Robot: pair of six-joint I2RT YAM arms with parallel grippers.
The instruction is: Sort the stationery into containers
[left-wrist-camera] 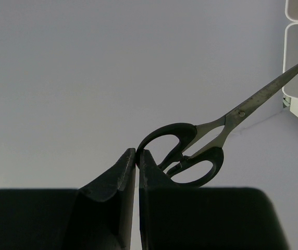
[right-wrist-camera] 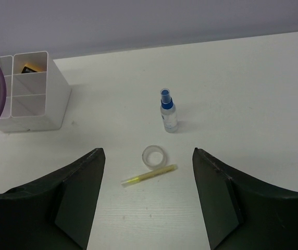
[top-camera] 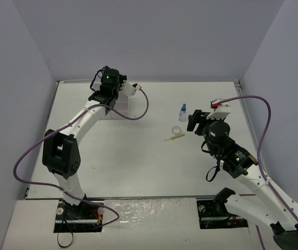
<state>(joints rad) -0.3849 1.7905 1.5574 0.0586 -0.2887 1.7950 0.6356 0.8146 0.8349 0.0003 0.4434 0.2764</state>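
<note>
**Q:** What is hidden or cut off?

**Me:** The white box (right-wrist-camera: 32, 91) runs off the left edge of my right wrist view. From above, my left arm covers most of it, so I can't count its compartments. One far cell holds something yellow and dark that I can't make out.

**Q:** And the pincers?

**Me:** My left pincer (left-wrist-camera: 137, 152) is clamped on a handle ring of the scissors (left-wrist-camera: 201, 151). They are held in the air, blade tip at the box's rim. My right pincer (right-wrist-camera: 146, 152) is spread wide and grips nothing.

**Q:** Count?

**Me:** One pair of scissors. On the table (right-wrist-camera: 253, 94) ahead of the right pincer are one blue-capped bottle (right-wrist-camera: 168, 110), upright, one tape roll (right-wrist-camera: 154, 155) and one yellow marker (right-wrist-camera: 149, 175) just beside the roll.
</note>
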